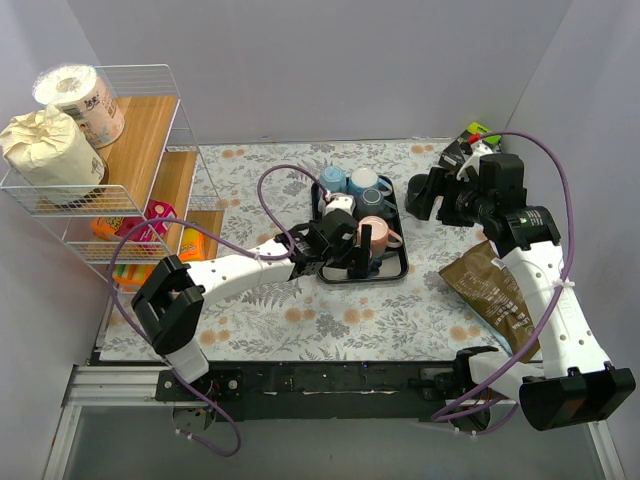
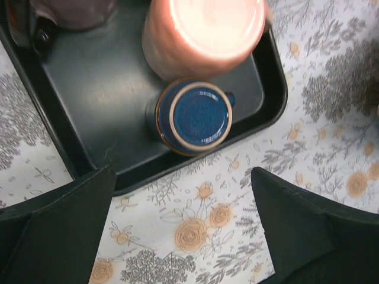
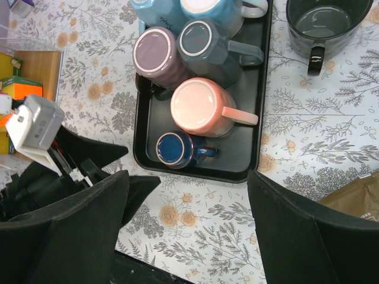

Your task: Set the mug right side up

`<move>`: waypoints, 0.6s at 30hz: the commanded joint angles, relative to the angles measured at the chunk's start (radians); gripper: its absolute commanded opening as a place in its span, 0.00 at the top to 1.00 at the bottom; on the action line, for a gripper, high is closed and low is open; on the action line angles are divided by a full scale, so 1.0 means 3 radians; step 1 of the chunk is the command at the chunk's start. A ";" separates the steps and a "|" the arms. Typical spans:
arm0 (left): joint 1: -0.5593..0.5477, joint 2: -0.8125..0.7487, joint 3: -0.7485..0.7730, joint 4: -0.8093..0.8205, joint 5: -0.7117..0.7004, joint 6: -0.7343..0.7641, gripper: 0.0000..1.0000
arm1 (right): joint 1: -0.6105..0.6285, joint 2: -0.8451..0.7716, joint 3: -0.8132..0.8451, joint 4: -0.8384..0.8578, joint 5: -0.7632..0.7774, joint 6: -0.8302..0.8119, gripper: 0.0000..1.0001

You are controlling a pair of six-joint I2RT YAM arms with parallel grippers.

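Note:
A black tray [image 1: 395, 270] holds several upside-down mugs. In the right wrist view they are two light blue ones, a purple one [image 3: 156, 54], a grey-blue one [image 3: 204, 42], a pink one [image 3: 201, 106] and a small dark blue one [image 3: 176, 149]. My left gripper [image 2: 182, 180] is open and empty. It hovers over the tablecloth just off the tray's near edge, in front of the small dark blue mug [image 2: 194, 115] and the pink mug [image 2: 204, 29]. My right gripper [image 3: 189, 236] is open and empty, held high above the table, at the right in the top view [image 1: 428, 195].
A dark mug [image 3: 320, 21] stands right side up on the cloth beside the tray. A wire shelf [image 1: 150, 150] with paper rolls and snack packets stands at the left. A brown bag [image 1: 495, 285] lies at the right.

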 commanded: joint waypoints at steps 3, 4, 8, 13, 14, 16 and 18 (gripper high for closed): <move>0.0277 -0.0008 0.0202 -0.0081 -0.0275 0.0117 0.02 | 0.0013 -0.0113 -0.0071 0.0009 -0.0165 0.0058 0.13; 0.0409 -0.0034 0.0187 -0.0015 -0.0203 0.0132 0.02 | 0.0013 -0.0118 -0.0071 0.0014 -0.0165 0.0053 0.14; 0.0600 0.0006 0.0146 0.0124 0.0012 0.0510 0.02 | 0.0008 -0.0123 -0.0102 0.0009 -0.0175 0.0063 0.14; 0.0748 0.0109 0.0135 0.0271 0.0267 0.0925 0.10 | 0.0008 -0.0148 -0.0148 -0.0002 -0.0196 0.0078 0.15; 0.0779 0.0124 0.0130 0.0282 0.0323 0.0981 0.11 | 0.0008 -0.0148 -0.0158 0.0003 -0.0201 0.0083 0.15; 0.0875 0.0196 0.0161 0.0328 0.0492 0.1109 0.14 | 0.0008 -0.0148 -0.0148 -0.0027 -0.0201 0.0089 0.16; 0.0937 0.0272 0.0186 0.0348 0.0605 0.1262 0.21 | 0.0013 -0.0143 -0.0133 -0.0048 -0.0206 0.0094 0.16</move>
